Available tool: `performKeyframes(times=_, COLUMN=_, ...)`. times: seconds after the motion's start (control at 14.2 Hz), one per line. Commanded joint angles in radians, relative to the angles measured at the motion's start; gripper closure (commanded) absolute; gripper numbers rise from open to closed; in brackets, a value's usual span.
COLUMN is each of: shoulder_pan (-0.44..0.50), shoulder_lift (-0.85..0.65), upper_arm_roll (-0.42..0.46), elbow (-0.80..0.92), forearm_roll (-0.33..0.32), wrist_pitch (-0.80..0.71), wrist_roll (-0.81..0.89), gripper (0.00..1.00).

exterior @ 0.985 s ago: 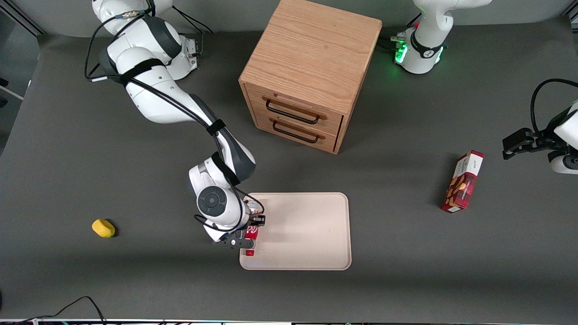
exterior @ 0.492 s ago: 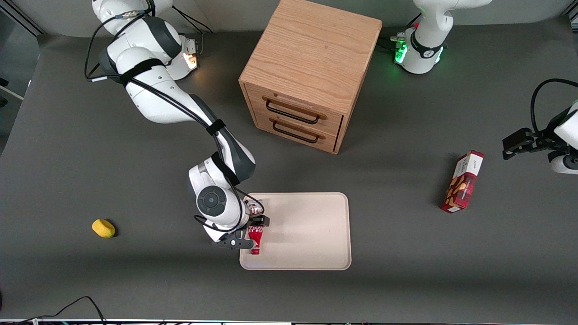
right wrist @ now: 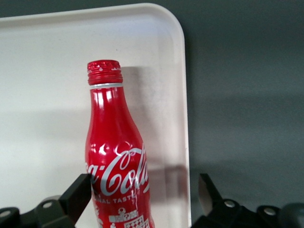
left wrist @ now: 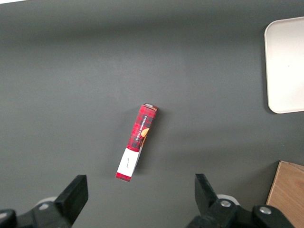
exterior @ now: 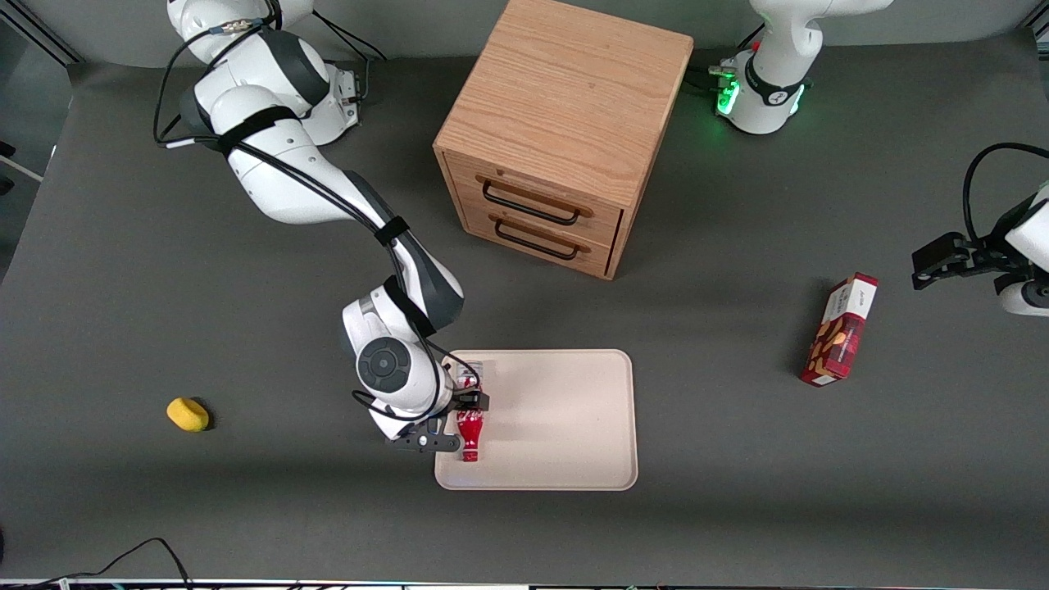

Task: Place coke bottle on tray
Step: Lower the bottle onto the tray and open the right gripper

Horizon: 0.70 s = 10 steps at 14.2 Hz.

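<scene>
Bottle lies on the tray — gripper opened around it

Gripper (exterior: 460, 424) straddles coke bottle (right wrist: 116, 156) near the tray (exterior: 565, 410) rim — a skewed lift-off could roll it off.

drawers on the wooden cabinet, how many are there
2. The upper drawer and the lower drawer sit stacked in the cabinet, both shut. The cabinet stands farther from the front camera than the tray, where the gripper is.

coke bottle (right wrist: 116, 156) lying on the tray (right wrist: 42, 71) near its rounded corner, cap end pointing away from the hand (right wrist: 142, 192), fingers (right wrist: 76, 194) sitting spread either side of the bottle, dark tabletop (right wrist: 247, 95) showing past the rim
</scene>
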Motion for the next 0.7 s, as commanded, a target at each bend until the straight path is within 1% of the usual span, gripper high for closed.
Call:
performKeyframes(times=0.0, shoulder_pan=0.009, shoulder_lift=-0.001, upper_arm_roll=-0.01, elbow=0.011, forearm_roll=-0.009, wrist_pitch=0.001, wrist_roll=-0.009, gripper=0.0)
performKeyframes(times=0.35, shoulder_pan=0.006, shoulder_lift=-0.001, upper_arm_roll=-0.01, elbow=0.011, forearm_roll=-0.009, wrist_pitch=0.001, wrist_roll=-0.013, gripper=0.0)
performKeyframes(times=0.63, shoulder_pan=-0.002, shoulder_lift=-0.03, upper_arm_roll=-0.009, elbow=0.011, forearm_roll=-0.006, wrist_pitch=-0.024, wrist_roll=-0.017, gripper=0.0)
